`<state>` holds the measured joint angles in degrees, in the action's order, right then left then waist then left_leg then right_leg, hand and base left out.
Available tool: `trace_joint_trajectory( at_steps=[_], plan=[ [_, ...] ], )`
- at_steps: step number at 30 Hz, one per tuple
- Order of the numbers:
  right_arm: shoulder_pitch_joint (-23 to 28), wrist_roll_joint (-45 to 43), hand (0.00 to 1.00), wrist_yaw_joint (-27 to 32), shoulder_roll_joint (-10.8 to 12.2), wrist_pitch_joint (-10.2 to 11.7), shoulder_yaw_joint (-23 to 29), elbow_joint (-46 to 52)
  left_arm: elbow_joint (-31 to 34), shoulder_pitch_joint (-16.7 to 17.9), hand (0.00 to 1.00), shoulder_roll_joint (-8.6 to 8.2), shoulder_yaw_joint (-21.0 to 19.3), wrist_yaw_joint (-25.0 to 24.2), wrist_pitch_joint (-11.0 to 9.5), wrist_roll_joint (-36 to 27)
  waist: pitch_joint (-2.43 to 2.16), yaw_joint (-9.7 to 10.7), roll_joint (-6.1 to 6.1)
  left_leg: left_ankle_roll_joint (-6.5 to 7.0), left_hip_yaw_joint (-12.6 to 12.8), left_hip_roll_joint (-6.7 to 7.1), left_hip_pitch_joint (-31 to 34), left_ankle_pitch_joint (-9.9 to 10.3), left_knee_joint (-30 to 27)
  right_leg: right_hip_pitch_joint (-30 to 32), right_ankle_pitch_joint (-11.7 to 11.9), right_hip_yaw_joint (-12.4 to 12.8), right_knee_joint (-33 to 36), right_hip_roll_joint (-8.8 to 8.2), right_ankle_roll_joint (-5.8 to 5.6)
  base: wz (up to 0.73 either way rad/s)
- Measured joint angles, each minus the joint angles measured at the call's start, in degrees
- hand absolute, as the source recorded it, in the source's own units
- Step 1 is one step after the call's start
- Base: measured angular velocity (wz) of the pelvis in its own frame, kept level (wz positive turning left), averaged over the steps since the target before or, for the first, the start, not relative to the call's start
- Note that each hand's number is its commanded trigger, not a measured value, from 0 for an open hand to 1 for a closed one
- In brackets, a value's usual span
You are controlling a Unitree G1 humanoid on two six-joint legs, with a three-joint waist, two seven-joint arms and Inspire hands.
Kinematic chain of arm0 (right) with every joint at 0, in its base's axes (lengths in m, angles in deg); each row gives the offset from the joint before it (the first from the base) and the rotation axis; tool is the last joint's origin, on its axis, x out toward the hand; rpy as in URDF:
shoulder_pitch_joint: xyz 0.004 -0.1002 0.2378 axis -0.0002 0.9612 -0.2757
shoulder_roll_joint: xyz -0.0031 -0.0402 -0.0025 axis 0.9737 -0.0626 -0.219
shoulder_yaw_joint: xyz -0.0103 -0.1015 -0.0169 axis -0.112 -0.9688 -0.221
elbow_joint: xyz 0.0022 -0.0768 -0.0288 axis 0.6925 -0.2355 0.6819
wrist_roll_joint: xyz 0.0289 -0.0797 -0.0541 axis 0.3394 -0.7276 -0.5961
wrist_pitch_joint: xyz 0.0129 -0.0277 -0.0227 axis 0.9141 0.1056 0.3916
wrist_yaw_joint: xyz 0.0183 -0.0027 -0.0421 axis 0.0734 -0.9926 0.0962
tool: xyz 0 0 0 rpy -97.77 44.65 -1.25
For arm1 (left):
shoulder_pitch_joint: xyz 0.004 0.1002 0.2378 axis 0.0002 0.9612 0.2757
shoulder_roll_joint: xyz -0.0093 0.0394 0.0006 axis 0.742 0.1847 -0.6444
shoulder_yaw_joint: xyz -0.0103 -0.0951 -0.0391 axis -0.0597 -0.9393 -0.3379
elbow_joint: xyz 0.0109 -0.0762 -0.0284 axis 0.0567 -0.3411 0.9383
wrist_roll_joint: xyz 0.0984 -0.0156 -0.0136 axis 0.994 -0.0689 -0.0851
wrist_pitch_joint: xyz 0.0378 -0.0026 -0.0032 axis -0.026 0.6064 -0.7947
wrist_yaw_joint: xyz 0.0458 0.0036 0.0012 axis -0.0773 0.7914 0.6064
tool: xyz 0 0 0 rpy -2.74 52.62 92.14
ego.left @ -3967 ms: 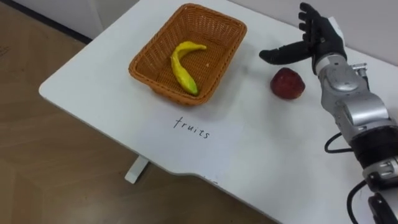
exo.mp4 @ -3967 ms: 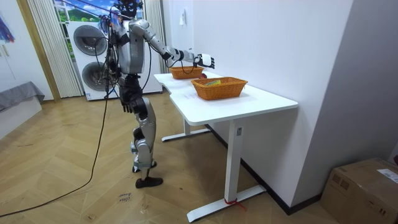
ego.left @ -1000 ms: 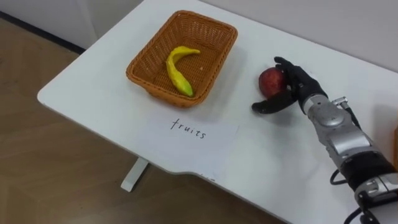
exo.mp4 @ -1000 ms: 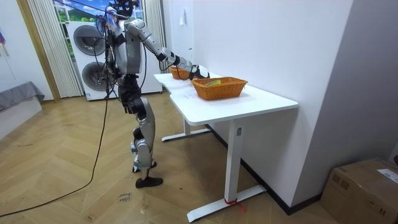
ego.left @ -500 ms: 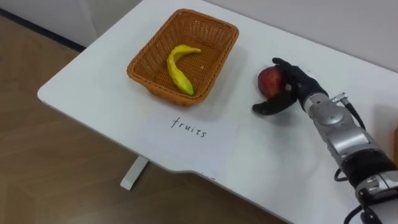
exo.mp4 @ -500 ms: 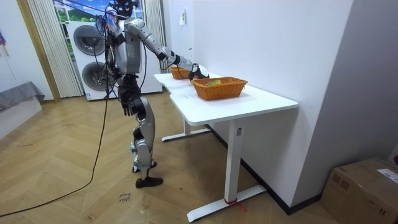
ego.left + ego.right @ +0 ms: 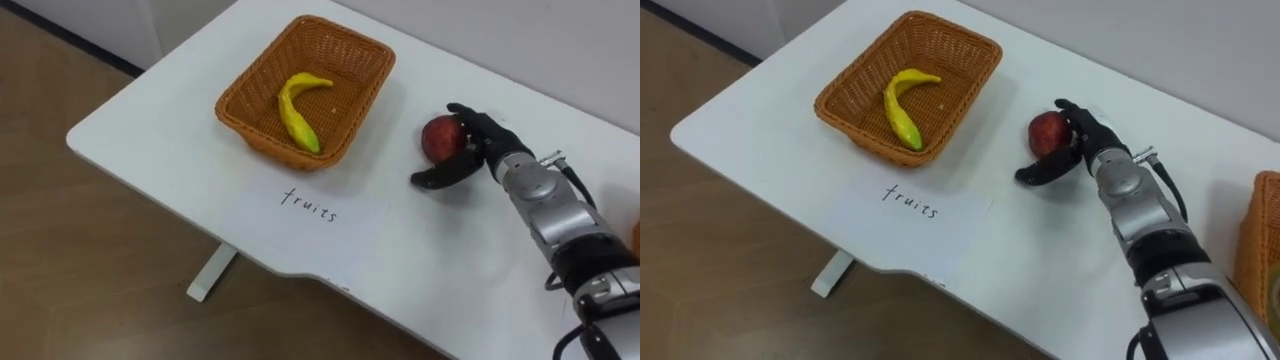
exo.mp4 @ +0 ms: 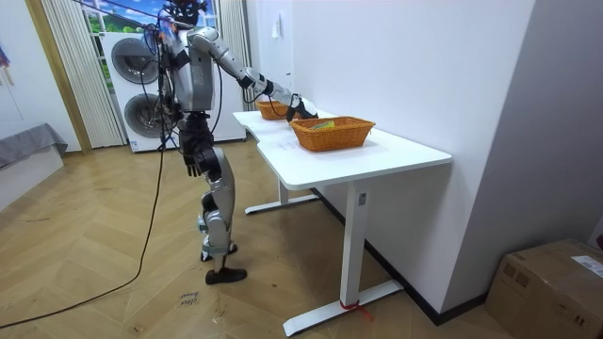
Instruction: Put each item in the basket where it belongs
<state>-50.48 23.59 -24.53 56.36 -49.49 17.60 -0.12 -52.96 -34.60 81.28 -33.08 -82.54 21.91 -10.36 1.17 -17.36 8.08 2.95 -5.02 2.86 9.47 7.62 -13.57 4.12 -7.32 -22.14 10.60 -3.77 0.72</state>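
Paper label at the table's front edge, beyond it my right hand, fingers open beside the red apple mid-table, wicker basket toward the far left corner, banana inside.

A white table stands on herringbone wood floor, washing machines at ten o'clock, cardboard box at four.
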Motion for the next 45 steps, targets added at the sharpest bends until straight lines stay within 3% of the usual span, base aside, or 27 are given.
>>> trace_joint_trajectory(
  at_steps=[7, 15, 22, 35, 37, 41, 45],
  plan=[
    [-1.2, -4.6, 1.00, 2.2, 0.0, -0.6, 0.0, -0.5, 0.0, -0.2, 0.00, 0.17, -0.3, 0.1, 0.1, 0.0, 0.40, -0.3, 0.73, 0.00, -0.1, 0.02, 0.2, 0.0, 0.0, 0.1, 0.0, -0.2, -0.2, -0.01, -0.01, 0.00],
    [-3.9, -6.7, 1.00, 3.7, -0.5, -2.4, -0.3, -2.3, 0.0, 0.3, 0.00, 0.14, -0.4, 1.1, 0.3, 0.3, 0.16, -0.6, 1.19, -0.04, -0.4, -0.07, 0.4, 0.0, 0.2, 0.0, 0.1, -1.8, -0.7, 0.16, -0.04, 0.02],
    [-4.2, -6.7, 1.00, 3.2, -0.6, -3.7, -1.8, -2.1, 0.0, 0.4, 0.00, 0.09, -1.0, 1.0, 0.9, 0.3, 0.32, -0.5, 1.06, -0.05, -0.3, -0.07, -0.2, 0.1, 0.9, -0.4, 0.1, -1.9, -0.8, 0.12, -0.05, 0.00],
    [-4.2, -6.9, 1.00, 2.7, -0.6, -4.1, -2.3, -1.7, 0.9, 0.8, 0.00, 0.19, -1.0, 1.0, 1.3, 0.5, 0.35, -0.4, 1.15, -0.12, -0.7, -0.08, -0.1, 0.2, 0.8, -0.5, 0.1, -1.8, -0.8, 0.20, -0.05, 0.00],
    [-4.2, -6.4, 1.00, 2.4, -0.6, -4.2, -2.1, -1.2, 1.0, 0.9, 0.00, 0.23, -1.0, 1.1, 1.1, 0.5, 0.10, -0.2, 1.45, -0.12, -0.6, -0.08, -0.4, 0.2, 0.9, -0.6, 0.1, -1.7, -0.8, 0.19, -0.05, 0.00],
    [-4.0, -6.2, 1.00, 2.3, -0.6, -4.2, -2.1, -0.1, 1.0, 1.2, 0.00, 0.24, -1.1, 1.5, 1.1, 0.7, 0.15, -0.2, 1.38, -0.10, -0.3, -0.12, -1.1, 0.2, 1.3, -1.0, 0.1, -1.4, -0.9, 0.21, -0.07, -0.03],
    [-1.9, -5.7, 1.00, 0.6, -0.6, -4.8, -1.5, 4.1, 1.5, 2.1, 0.00, 0.06, -1.6, 2.5, 1.1, 0.9, 0.12, 1.1, 1.03, -0.06, -0.3, -0.14, -2.0, 0.3, 1.2, -2.0, 0.1, -1.5, -1.0, 0.26, -0.08, 0.03]
  ],
)
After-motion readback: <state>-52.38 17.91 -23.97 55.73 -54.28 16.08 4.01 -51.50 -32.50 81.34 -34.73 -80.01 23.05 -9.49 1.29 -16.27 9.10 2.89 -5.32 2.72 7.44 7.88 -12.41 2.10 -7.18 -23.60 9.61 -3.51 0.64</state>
